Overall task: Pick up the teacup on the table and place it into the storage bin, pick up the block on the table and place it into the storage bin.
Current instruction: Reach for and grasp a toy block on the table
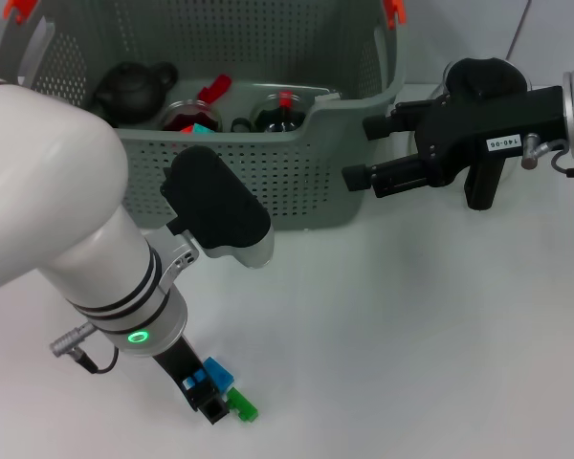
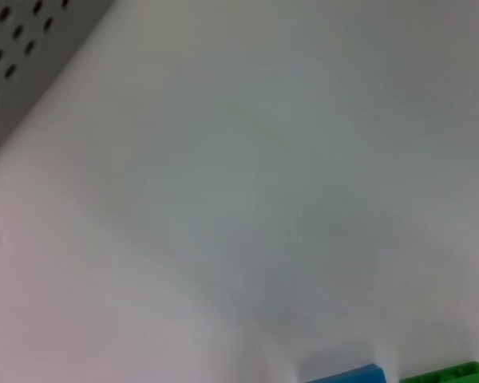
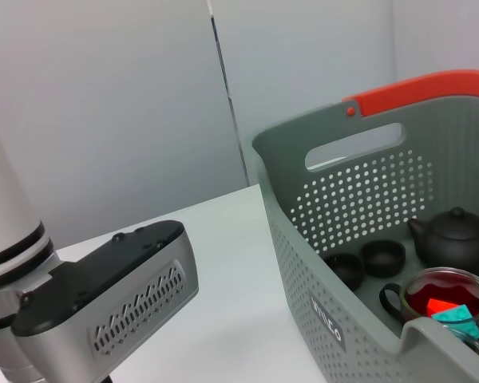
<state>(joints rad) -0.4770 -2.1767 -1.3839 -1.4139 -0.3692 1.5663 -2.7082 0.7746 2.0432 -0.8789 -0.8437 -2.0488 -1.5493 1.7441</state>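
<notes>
The grey-green storage bin (image 1: 268,177) stands at the back of the white table. My left gripper (image 1: 209,397) is low over the table's front, right at a blue block (image 1: 218,371) and a green block (image 1: 242,410). Their edges show in the left wrist view: the blue block (image 2: 339,375) and the green block (image 2: 451,373). My right gripper (image 1: 359,152) is open and empty, hanging beside the bin's right front corner. Two small dark teacups (image 3: 345,269) lie inside the bin. No teacup shows on the table.
In the bin are a black teapot (image 1: 134,86), a glass cup with red contents (image 1: 186,115) and another glass cup (image 1: 282,113). My left forearm (image 1: 67,229) covers the table's left side. Bare table lies at the front right (image 1: 430,344).
</notes>
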